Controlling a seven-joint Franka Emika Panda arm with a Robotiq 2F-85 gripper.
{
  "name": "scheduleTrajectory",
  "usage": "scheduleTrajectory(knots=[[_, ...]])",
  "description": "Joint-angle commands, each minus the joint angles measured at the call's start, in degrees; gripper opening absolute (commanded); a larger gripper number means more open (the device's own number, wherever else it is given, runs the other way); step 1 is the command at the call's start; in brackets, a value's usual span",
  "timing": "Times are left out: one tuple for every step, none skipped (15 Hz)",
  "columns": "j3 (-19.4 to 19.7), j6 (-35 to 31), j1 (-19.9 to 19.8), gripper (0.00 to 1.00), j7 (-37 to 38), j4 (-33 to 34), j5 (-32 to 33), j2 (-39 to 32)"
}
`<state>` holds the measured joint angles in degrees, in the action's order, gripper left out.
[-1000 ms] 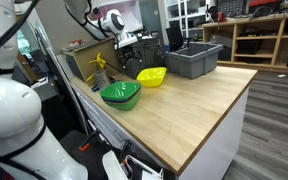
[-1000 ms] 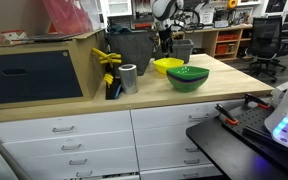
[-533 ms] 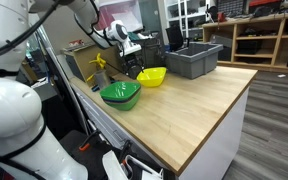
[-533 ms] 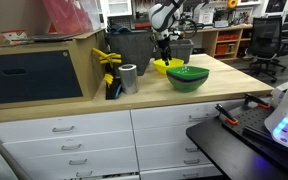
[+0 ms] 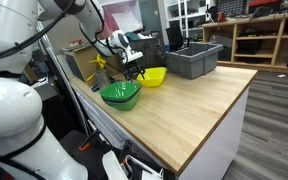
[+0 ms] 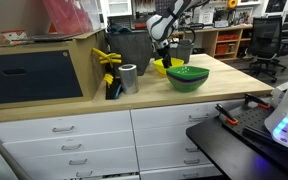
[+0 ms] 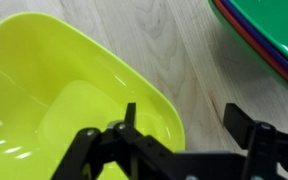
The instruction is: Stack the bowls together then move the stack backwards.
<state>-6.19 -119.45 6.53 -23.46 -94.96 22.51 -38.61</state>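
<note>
The yellow bowl (image 5: 152, 76) sits on the wooden table, also seen in the other exterior view (image 6: 166, 66) and large at the left of the wrist view (image 7: 64, 100). The green bowl (image 5: 121, 94) sits nested in the purple bowl, whose rim shows under it in the wrist view (image 7: 246, 50); the pair also shows in an exterior view (image 6: 187, 77). My gripper (image 5: 137, 70) is open and low at the yellow bowl's rim. In the wrist view (image 7: 179, 120) one finger is inside the bowl and the other outside over the table.
A grey bin (image 5: 193, 59) stands behind the yellow bowl. A cardboard box (image 6: 44, 65), a silver can (image 6: 129, 77) and a yellow clamp (image 6: 111, 62) are at the table's far end. The wooden tabletop (image 5: 194, 110) stretches beyond the bowls.
My gripper has come down from above the table to the yellow bowl's rim, straddling it. The bowls have not moved.
</note>
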Motion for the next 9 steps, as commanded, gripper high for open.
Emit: scheduleTrajectory(knots=[[0.77, -0.79, 0.72, 0.58, -0.86, 1.35, 1.55, -1.23], [0.74, -0.92, 0.74, 0.49, -0.82, 1.35, 1.81, -1.33], [0.71, -0.96, 0.78, 0.42, -0.73, 1.31, 1.89, -1.32], [0.67, -0.96, 0.80, 0.35, -0.68, 1.28, 1.89, -1.29], [0.64, -0.94, 0.82, 0.27, -0.67, 1.26, 1.88, -1.13], [0.63, -0.86, 0.87, 0.20, -0.67, 1.24, 1.89, -0.94], [0.67, -0.82, 0.91, 0.12, -0.61, 1.24, 1.94, -0.78], [0.79, -0.77, 0.99, 0.05, -0.40, 1.16, 2.07, -0.49], [0.91, -0.74, 1.13, 0.01, -0.18, 1.16, 2.34, -0.21]])
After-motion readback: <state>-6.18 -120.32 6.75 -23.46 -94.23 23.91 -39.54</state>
